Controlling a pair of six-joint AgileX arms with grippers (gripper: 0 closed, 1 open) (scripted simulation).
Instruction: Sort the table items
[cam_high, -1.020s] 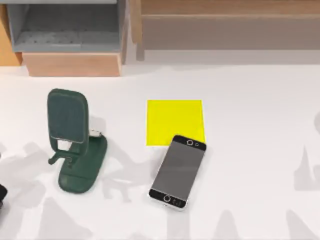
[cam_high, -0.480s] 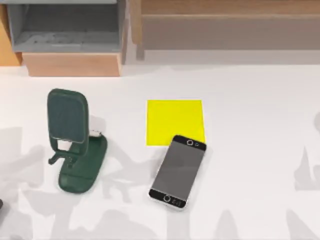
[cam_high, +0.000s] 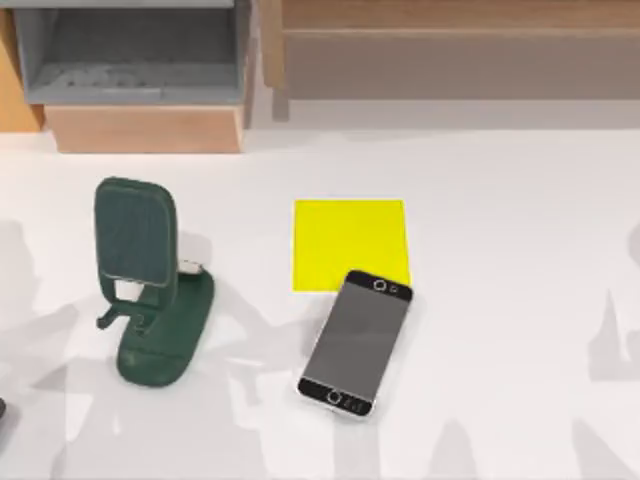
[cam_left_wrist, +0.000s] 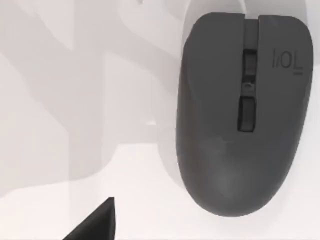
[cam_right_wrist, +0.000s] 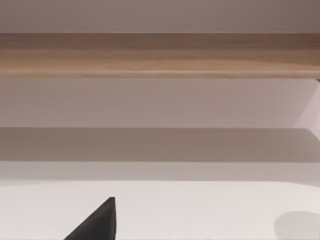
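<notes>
The top view looks down at a slant on the table (cam_high: 500, 250) from well above, taking in the stand (cam_high: 150, 285), yellow pad (cam_high: 350, 240) and phone (cam_high: 356, 342). The left wrist camera points down from close above the mouse (cam_left_wrist: 242, 112) on the same white tabletop. The right wrist camera sits low, facing level across the table towards a wooden shelf (cam_right_wrist: 160, 52).

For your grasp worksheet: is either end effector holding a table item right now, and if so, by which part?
Nothing is held. The mouse lies free on the table below the left wrist camera, and the smartphone lies flat with one end over the yellow square.
</notes>
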